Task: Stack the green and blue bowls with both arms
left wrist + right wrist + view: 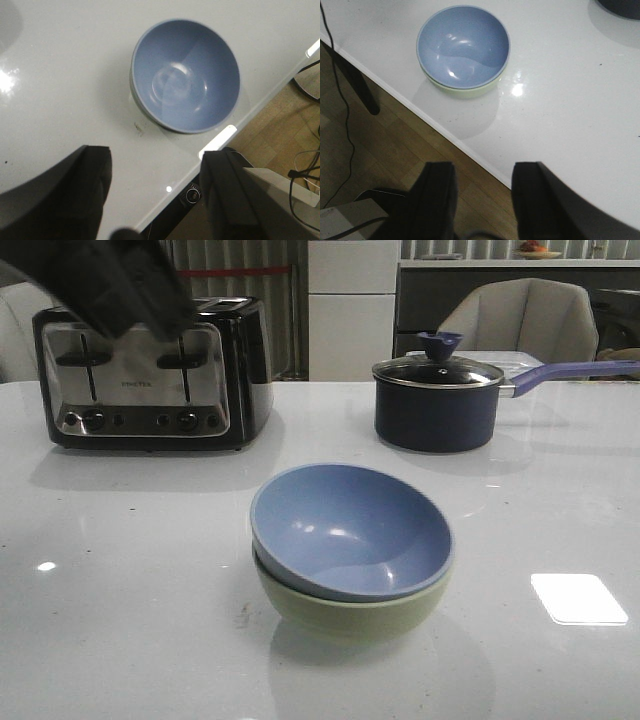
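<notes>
Blue bowl (345,530) is sitting nested inside green bowl (350,608), both mouths facing up; blue one is tilting slightly, its rim riding higher on the side toward the toaster (155,375). Round, so no long axis to note.

Stack is resting on the white table (120,590), nearer the robot than the toaster and off toward the saucepan (438,400) side of it. Saucepan is standing level with the toaster, glass lid on, purple handle pointing away from the toaster.

Bare tabletop is lying all round the stack. Table's near edge is running close by the bowls in both wrist views, wood floor and cables showing beyond it.

Left gripper (155,192) is hanging above the table edge, fingers spread wide, grasping nothing, apart from the bowls. Right gripper (482,197) is hanging over the edge too, fingers parted, empty.

Surface is glossy, throwing back lamp glare. Chair (520,320) and cabinets are standing behind the table.
</notes>
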